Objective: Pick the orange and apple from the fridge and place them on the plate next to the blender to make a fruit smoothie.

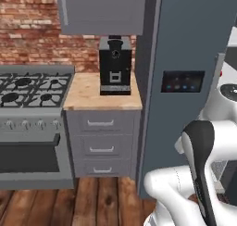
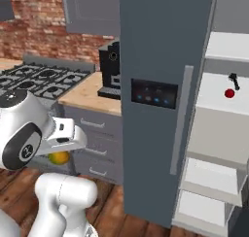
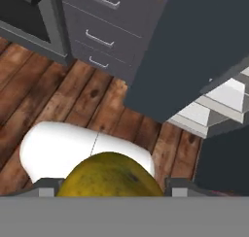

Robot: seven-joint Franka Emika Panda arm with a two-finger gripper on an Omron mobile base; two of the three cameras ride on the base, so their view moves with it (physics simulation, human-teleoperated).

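My gripper (image 3: 113, 188) is shut on the orange (image 3: 111, 177), a yellowish-orange fruit with a greenish tinge that sits between the two fingertips in the hand view. In the right base view the orange (image 2: 60, 157) peeks out under my hand, low and left of the fridge (image 2: 160, 46). The fridge's right door stands open, and the small red apple (image 2: 229, 93) rests on a pale upper shelf (image 2: 219, 102) inside. Its left door (image 1: 185, 58), with the dark touch panel, is closed. The plate and the blender are out of view.
A black coffee machine (image 1: 115, 65) stands on the wooden counter (image 1: 85, 95) beside the fridge, over grey drawers (image 1: 102, 141). A gas stove (image 1: 32, 88) with an oven is further left. Wooden floor (image 3: 58, 90) lies below my hand.
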